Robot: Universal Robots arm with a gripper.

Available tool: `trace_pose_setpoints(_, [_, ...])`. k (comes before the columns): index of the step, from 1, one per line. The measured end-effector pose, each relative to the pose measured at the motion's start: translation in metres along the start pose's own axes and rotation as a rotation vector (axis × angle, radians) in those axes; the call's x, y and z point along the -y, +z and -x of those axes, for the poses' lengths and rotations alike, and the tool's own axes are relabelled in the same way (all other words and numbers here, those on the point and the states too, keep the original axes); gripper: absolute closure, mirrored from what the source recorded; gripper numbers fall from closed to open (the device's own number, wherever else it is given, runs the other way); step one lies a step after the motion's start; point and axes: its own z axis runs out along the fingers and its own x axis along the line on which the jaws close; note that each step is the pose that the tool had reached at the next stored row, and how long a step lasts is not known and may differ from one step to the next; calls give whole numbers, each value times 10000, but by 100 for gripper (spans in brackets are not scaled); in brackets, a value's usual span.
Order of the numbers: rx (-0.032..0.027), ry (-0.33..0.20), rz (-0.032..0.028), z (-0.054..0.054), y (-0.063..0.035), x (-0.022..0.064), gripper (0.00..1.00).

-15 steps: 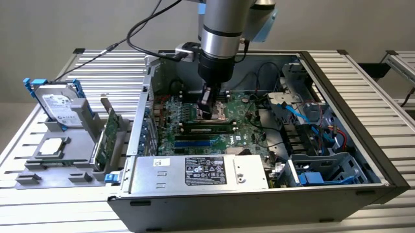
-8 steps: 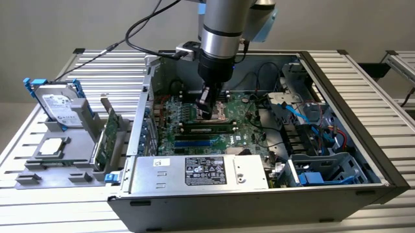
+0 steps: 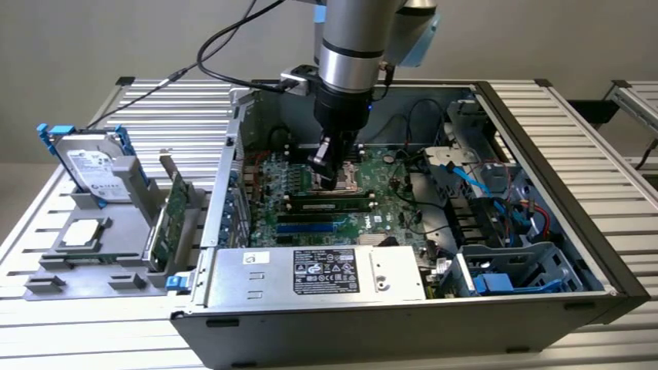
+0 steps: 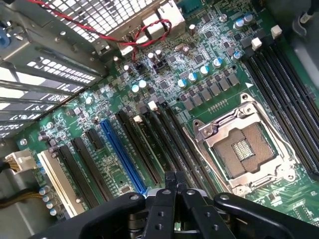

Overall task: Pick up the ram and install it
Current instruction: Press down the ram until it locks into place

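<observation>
The ram (image 3: 329, 204) is standing on edge in a memory slot on the motherboard (image 3: 386, 223), a long green stick with black chips, sitting roughly at the centre of the open case (image 3: 575, 231) in the exterior view. Blue slots (image 3: 313, 228) are sitting just beside it toward 6 o'clock.

The gripper (image 3: 329, 176) is hanging just past the ram's 12 o'clock edge, and you're looking at fingers pressed together with nothing between them; I can't tell whether the tips are touching the stick. In the wrist view the gripper (image 4: 172, 180) is showing closed black fingers (image 4: 160, 209) over the board, near the empty CPU socket (image 4: 241, 149) and the blue expansion slot (image 4: 122, 154).

Further out in the exterior view: the power supply (image 3: 323, 274) is sitting at 6 o'clock of the ram, blue cables (image 3: 483, 193) are running at 3 o'clock. Outside the case, at 9 o'clock, a grey holder (image 3: 82, 262) is carrying a hard drive (image 3: 92, 169) upright and a green expansion card (image 3: 169, 216) on edge.
</observation>
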Motion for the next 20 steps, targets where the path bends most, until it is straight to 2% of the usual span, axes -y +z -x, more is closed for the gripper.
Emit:
trace_pose_setpoints(14, [94,1394,-146,0,-2,0,89])
trace_pose_setpoints(20, [132,2107,-118,0,-3,-1,89])
